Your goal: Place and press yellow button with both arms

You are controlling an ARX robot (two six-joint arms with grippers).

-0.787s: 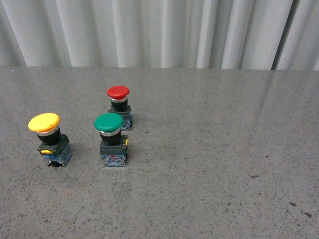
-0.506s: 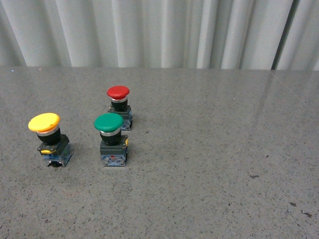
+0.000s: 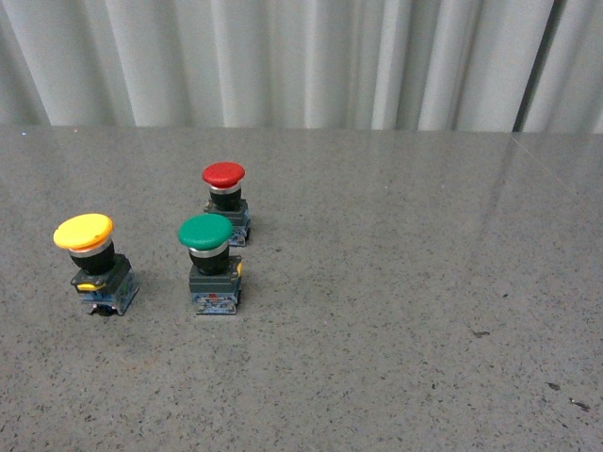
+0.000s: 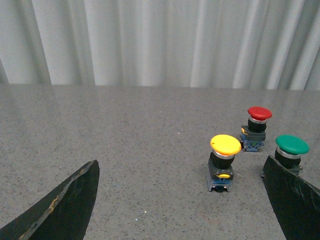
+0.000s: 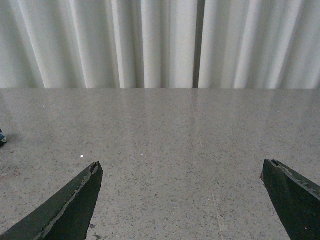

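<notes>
Gauging yellow button (image 3: 97, 266): likely light, rigid | grip blocky base | left end effector (image 4: 180, 160), right end effector (image 5: 181, 162) wide, empty

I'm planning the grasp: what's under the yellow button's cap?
The yellow button shows a silver ring, black neck and blocky base with yellow tab, on the table. Its underside is hidden.

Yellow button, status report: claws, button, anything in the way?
Left claw open, empty. Right claw open, empty. Yellow mushroom-cap push-button upright on grey speckled table, untouched. Green-capped switch beside it, apart; red-capped switch farther back.
</notes>
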